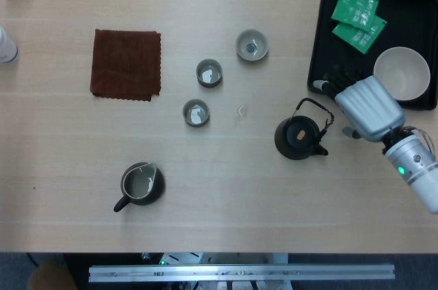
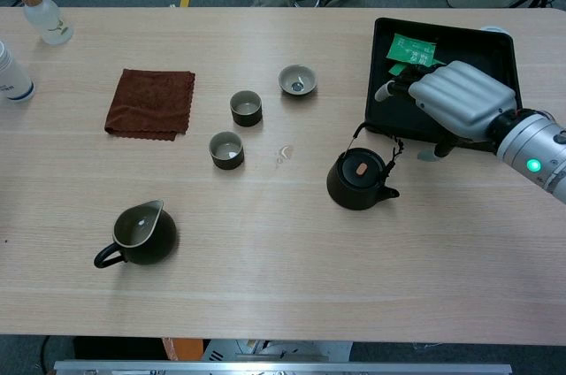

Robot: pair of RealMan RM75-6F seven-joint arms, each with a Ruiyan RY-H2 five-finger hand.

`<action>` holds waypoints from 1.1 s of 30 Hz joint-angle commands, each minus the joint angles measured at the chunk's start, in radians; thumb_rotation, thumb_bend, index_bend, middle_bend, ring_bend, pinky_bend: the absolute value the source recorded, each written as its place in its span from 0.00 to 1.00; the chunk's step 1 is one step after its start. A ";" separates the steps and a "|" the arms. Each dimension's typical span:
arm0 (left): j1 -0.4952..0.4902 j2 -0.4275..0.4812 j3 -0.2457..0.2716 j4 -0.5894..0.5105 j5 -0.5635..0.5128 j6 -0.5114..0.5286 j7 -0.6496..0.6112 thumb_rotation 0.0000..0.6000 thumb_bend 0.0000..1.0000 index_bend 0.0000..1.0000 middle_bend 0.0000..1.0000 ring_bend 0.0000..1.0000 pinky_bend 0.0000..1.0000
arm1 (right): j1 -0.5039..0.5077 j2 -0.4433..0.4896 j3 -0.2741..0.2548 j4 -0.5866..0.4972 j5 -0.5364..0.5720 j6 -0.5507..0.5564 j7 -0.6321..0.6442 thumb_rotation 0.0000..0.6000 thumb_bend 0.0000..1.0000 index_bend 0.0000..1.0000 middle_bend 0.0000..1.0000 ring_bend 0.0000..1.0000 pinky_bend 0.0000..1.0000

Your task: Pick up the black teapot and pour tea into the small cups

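Note:
The black teapot (image 1: 299, 138) (image 2: 357, 179) stands on the table right of centre, its wire handle raised and its spout pointing right. Three small cups sit to its left: a wide pale cup (image 1: 252, 45) (image 2: 297, 80), a dark cup (image 1: 209, 72) (image 2: 246, 108) and another dark cup (image 1: 196, 113) (image 2: 226, 149). My right hand (image 1: 361, 104) (image 2: 451, 99) hovers just right of and above the teapot, at the tray's near-left corner, fingers spread toward the handle and holding nothing. My left hand is out of both views.
A black tray (image 1: 330, 64) (image 2: 389, 114) at the right holds green packets (image 1: 357, 16) and a white bowl (image 1: 402, 72). A dark pitcher (image 1: 141, 185) (image 2: 140, 234) stands front left, a brown cloth (image 1: 126, 63) further back, bottles (image 2: 44, 17) at the far left edge.

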 commanded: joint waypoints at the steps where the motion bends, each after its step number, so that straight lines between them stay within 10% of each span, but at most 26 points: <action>1: 0.002 0.000 0.001 0.003 -0.001 0.001 -0.003 1.00 0.30 0.16 0.12 0.11 0.13 | 0.017 -0.026 -0.005 0.024 0.013 -0.007 -0.021 1.00 0.00 0.21 0.22 0.13 0.26; 33: 0.024 0.004 0.001 0.032 -0.012 0.016 -0.042 1.00 0.30 0.16 0.12 0.11 0.13 | 0.212 -0.281 0.064 0.240 0.119 -0.020 -0.170 1.00 0.00 0.21 0.22 0.13 0.26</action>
